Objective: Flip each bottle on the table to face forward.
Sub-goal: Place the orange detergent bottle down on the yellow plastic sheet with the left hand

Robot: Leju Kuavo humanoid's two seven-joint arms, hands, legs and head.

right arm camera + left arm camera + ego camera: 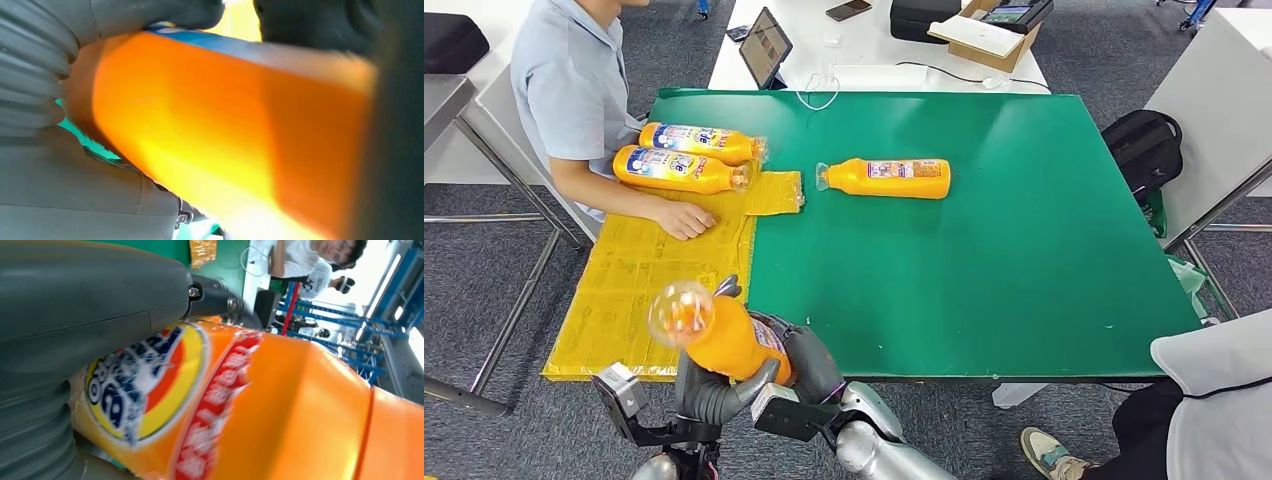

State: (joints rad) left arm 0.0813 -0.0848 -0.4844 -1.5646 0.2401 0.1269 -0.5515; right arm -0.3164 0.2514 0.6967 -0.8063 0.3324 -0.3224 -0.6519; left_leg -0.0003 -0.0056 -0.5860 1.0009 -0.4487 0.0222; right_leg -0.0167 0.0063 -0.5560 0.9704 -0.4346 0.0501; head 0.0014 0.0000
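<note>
An orange bottle (729, 340) with a clear cap is lifted over the table's front edge, cap pointing up and to the left. My left hand (714, 392) grips it from below. My right hand (809, 362) holds its base end from the right. Close up, the blue and yellow label of this bottle (150, 385) sits against my left hand (75, 305). Its plain orange side (225, 125) lies against my right hand (45, 75). A second bottle (889, 178) lies on the green table (984, 250). Two more bottles (696, 140) (679, 170) lie label up on the yellow mat (634, 280).
A person sits at the left with a hand (684, 218) resting on the yellow mat beside the two bottles. A white table behind carries a tablet (766, 45) and a box (989, 30). A black backpack (1144, 145) stands at the right, and another person (1214, 400) is at the lower right.
</note>
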